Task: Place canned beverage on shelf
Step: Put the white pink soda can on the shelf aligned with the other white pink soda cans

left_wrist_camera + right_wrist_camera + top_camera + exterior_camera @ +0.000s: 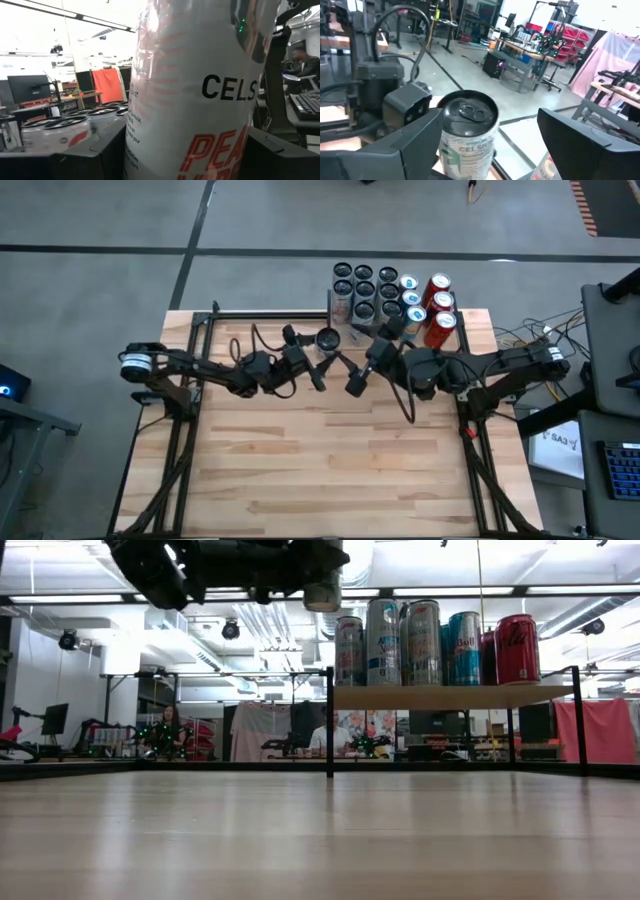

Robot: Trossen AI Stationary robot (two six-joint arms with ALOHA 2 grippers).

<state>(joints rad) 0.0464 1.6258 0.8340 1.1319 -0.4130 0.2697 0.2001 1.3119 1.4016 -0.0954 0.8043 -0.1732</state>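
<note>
A white Celsius can (200, 95) stands upright between the dark fingers (90, 155) of the left gripper (322, 352), clamped by its body and held in the air above the plank table (330, 470), its dark lid facing up in the overhead view. The right gripper (357, 383) hovers just beside it, jaws spread wide and closed on nothing; its wrist camera looks past its own fingers (415, 140) at the can's pull-tab top, which sits between them without touching either one. Just beyond both grippers, at the table's far edge, stands the shelf (450, 697), a light-wood board on thin black posts, already crowded with upright cans: dark-lidded ones (363, 290) nearest the held can, blue-and-silver ones (463, 648) farther along, red ones (438, 302) at the far end.
</note>
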